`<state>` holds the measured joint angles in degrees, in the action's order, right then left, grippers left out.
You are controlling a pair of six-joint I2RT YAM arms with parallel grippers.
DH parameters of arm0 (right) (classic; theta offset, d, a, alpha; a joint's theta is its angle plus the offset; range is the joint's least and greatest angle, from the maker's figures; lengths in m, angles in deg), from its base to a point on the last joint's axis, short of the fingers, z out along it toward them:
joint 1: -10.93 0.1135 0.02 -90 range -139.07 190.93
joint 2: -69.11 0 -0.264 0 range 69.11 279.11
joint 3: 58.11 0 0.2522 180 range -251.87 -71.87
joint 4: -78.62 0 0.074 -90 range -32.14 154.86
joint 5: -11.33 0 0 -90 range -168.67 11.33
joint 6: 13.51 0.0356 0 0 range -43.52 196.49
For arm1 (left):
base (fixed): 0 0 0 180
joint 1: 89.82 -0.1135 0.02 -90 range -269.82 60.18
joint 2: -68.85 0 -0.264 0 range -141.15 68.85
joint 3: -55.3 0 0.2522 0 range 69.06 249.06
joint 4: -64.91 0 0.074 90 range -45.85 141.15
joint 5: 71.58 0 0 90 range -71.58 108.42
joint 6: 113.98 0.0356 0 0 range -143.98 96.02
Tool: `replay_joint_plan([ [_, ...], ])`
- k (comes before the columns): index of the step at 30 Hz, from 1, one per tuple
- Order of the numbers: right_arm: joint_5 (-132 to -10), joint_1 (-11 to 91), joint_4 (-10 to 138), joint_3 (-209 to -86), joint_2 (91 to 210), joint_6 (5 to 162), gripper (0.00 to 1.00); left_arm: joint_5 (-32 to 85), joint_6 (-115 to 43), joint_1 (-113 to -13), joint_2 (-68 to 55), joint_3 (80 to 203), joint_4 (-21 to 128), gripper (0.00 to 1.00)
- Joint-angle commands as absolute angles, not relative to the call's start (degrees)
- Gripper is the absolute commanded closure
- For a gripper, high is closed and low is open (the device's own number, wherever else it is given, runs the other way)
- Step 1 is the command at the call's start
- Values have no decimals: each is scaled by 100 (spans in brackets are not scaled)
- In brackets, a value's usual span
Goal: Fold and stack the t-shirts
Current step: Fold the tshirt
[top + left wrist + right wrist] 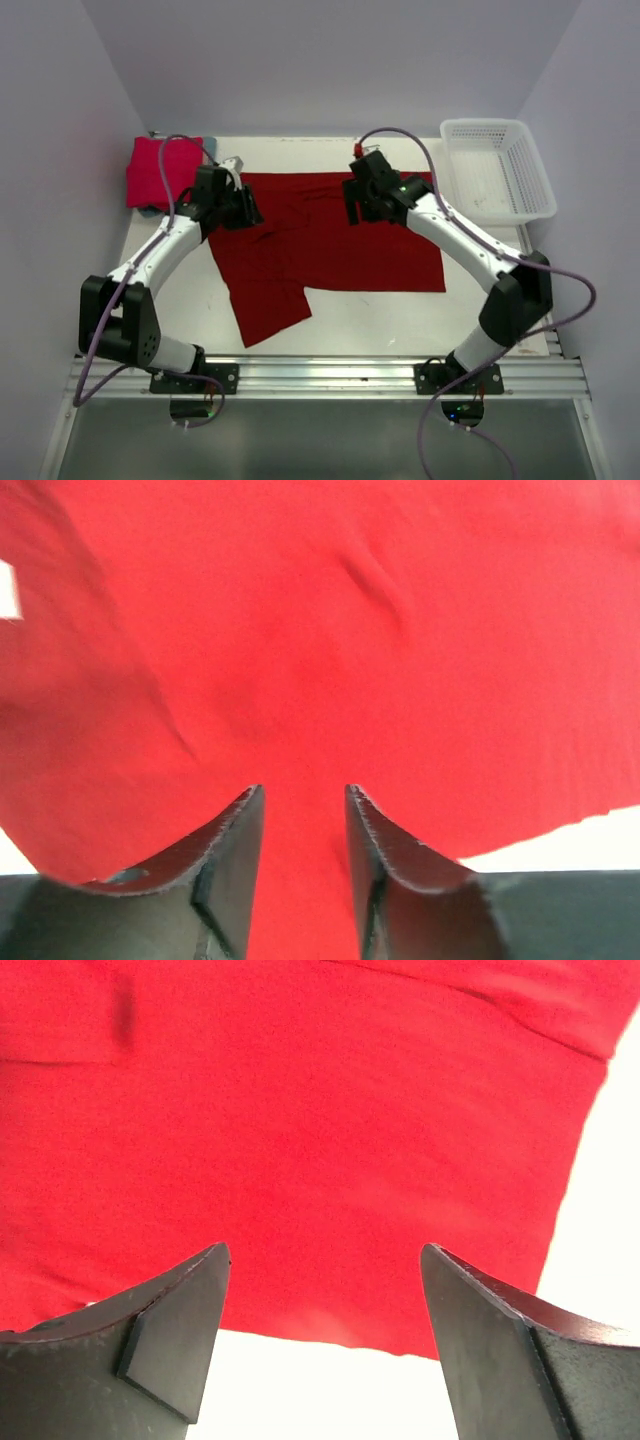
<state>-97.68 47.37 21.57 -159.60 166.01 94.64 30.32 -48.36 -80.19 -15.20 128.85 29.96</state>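
A dark crimson t-shirt (330, 245) lies spread flat on the white table (380, 320), one sleeve pointing to the front left. My left gripper (243, 208) is low over its back left part. Its fingers (235, 840) stand a narrow gap apart, with red cloth (320, 660) showing between them. My right gripper (358, 208) is open wide over the shirt's back middle, with the shirt's edge (330, 1335) and bare table between its fingers (180, 1330). A folded pinkish-red t-shirt (160, 172) lies at the back left on a blue-grey one (148, 210), of which only a sliver shows.
A white mesh basket (497, 168) stands at the back right corner. White walls close in the table on three sides. A metal rail (330, 375) runs along the near edge by the arm bases.
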Motion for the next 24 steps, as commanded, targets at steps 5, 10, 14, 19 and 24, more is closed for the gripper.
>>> replay_joint_plan([
  [5,-10794,4442,1547,-14492,14648,9986,16,2818,-5631,-6478,-218,11865,1424,43],
  [10,-10566,4231,1423,-13737,13767,10267,14,2599,-6527,-5697,511,11441,906,39],
  [14,-10425,4020,1335,-13446,13345,10312,14,2177,-6801,-5098,469,11423,458,36],
  [19,-10066,3941,1414,-13130,13037,10277,14,1869,-6819,-4299,-302,11318,229,34],
  [24,-9837,3721,1432,-12936,12817,10110,14,1421,-6792,-4200,-919,11143,360,33],
])
